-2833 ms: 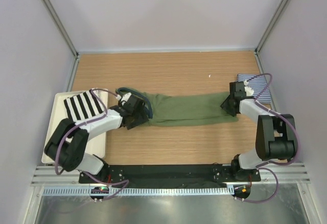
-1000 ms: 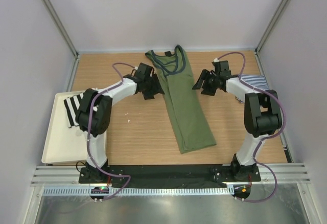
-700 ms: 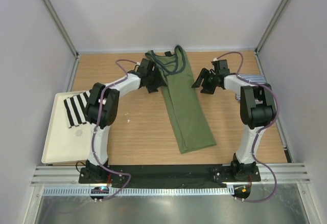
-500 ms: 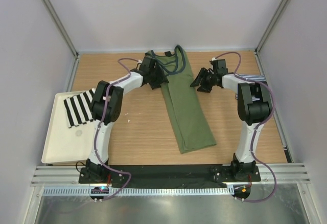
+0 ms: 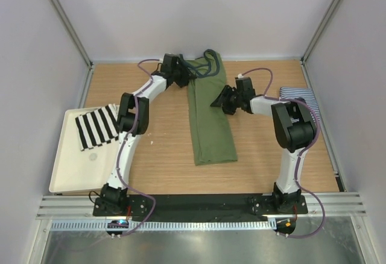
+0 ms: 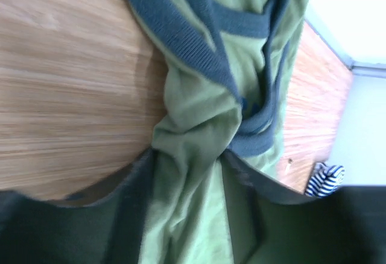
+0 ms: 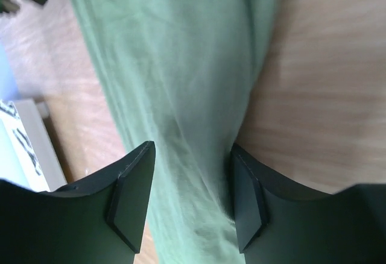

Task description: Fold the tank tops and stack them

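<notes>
Olive tank top [image 5: 208,116] slid left across wooden table [image 5: 163,167].

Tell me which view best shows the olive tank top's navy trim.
Left wrist: the navy trim is close up, ribbing clear. Top external shows it small, at the far edge of the olive tank top. Right wrist shows only plain olive cloth.

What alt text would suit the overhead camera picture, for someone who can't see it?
An olive green tank top lies as a long strip down a wooden table, with the left claw at its strap end and the right claw at its side. A thin-striped tank top sits far right; a white tray is at left.
</notes>
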`<state>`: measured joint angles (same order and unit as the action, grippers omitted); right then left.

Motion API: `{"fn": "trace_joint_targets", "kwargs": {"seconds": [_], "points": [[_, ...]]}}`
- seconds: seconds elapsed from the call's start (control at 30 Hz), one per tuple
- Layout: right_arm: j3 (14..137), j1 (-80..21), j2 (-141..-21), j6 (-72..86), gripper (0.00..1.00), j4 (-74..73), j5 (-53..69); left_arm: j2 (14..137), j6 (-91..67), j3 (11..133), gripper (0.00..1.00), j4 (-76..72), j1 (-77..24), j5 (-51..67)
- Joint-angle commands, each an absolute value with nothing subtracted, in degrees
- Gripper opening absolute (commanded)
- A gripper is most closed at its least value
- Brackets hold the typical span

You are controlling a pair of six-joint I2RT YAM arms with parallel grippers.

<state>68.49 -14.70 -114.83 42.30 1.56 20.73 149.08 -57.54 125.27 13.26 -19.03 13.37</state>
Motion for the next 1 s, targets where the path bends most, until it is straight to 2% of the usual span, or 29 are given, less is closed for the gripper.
{"fn": "trace_joint_targets", "kwargs": {"seconds": [0.0,0.03,0.13,0.23,0.3,0.43,0.63,0.8,0.93,0.97], "points": [[64.9,-15.6,-114.0,46.7,0.57,4.4,17.3,149.3,-54.5,127.2,0.53,16.6,-18.3,15.8],[65.2,-15.2,-114.2,46.5,0.58,3.8,17.3,148.0,-53.9,126.0,0.62,16.7,-18.3,15.8],[65.5,-15.2,-113.1,45.3,0.60,2.2,19.2,140.5,-50.4,117.1,0.75,16.4,-18.3,15.6],[62.2,-15.4,-109.3,44.1,0.66,1.2,18.8,130.3,-47.6,104.1,0.81,14.6,-18.5,13.9],[60.1,-15.4,-105.7,42.2,0.72,-2.3,17.3,124.9,-46.3,94.0,0.82,12.9,-18.9,13.4],[54.6,-15.5,-97.6,38.4,0.74,-8.2,13.5,110.2,-45.2,76.2,0.81,12.0,-22.1,11.6],[40.1,-17.2,-83.7,36.5,0.65,-10.5,15.9,96.6,-47.0,59.1,0.77,11.3,-33.3,4.6],[31.7,-19.4,-75.9,36.7,0.58,-13.5,17.4,89.1,-51.7,45.1,0.75,7.1,-38.0,3.8],[28.6,-22.0,-72.9,37.3,0.58,-15.6,18.4,85.0,-53.9,40.2,0.73,6.3,-40.9,2.8],[27.5,-22.4,-72.2,37.5,0.54,-15.8,18.5,84.7,-54.6,39.7,0.73,6.2,-41.7,2.7]]}}
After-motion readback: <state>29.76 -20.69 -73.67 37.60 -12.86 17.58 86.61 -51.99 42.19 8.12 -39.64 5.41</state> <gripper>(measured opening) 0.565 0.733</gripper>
